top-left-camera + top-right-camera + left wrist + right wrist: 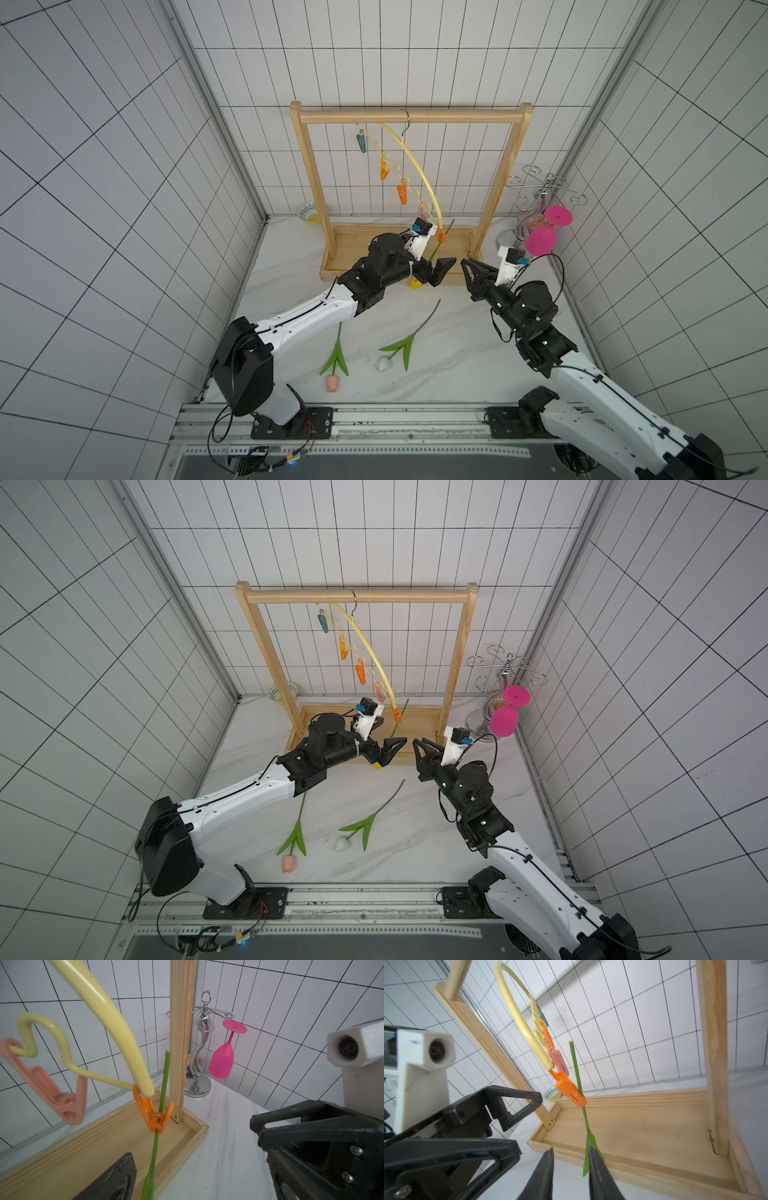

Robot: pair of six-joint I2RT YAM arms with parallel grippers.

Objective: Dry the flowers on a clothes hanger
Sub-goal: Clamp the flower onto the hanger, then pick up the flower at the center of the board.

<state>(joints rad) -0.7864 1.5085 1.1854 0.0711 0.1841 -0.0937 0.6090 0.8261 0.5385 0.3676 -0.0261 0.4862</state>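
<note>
- The wooden rack (409, 116) stands at 12 o'clock on the marble table (457, 365). Both top views show its whole frame, while the wrist views catch only parts of it.
- The left gripper (444, 270) hovers at the tray's front edge. The left wrist view shows its jaws spread wide, with the clipped stem hanging free between them.
- The right gripper (570, 1151) faces it from 3 o'clock. The right wrist view shows a narrow gap between the fingers (598, 1176) and nothing pinched. A green leaf hangs just beyond them.
- The clothes hanger (419, 168) hangs by its metal hook from the rack's top bar.
- A magenta goblet (540, 241) hangs upside down on a chrome stand (540, 191) at 2 o'clock.
- The yellow tulip (415, 284) hangs head down. Only the top views show the head, partly behind the left gripper.
- The pale white-blue tulip (384, 363) lies at 6 o'clock and the pink tulip (333, 383) at 7 o'clock, seen only in the top views.
- The end orange clip (156, 1118) bites the yellow tulip's stem, which the wrist views show clearly.
- A small patterned bowl (308, 212) sits at 11 o'clock.
</note>
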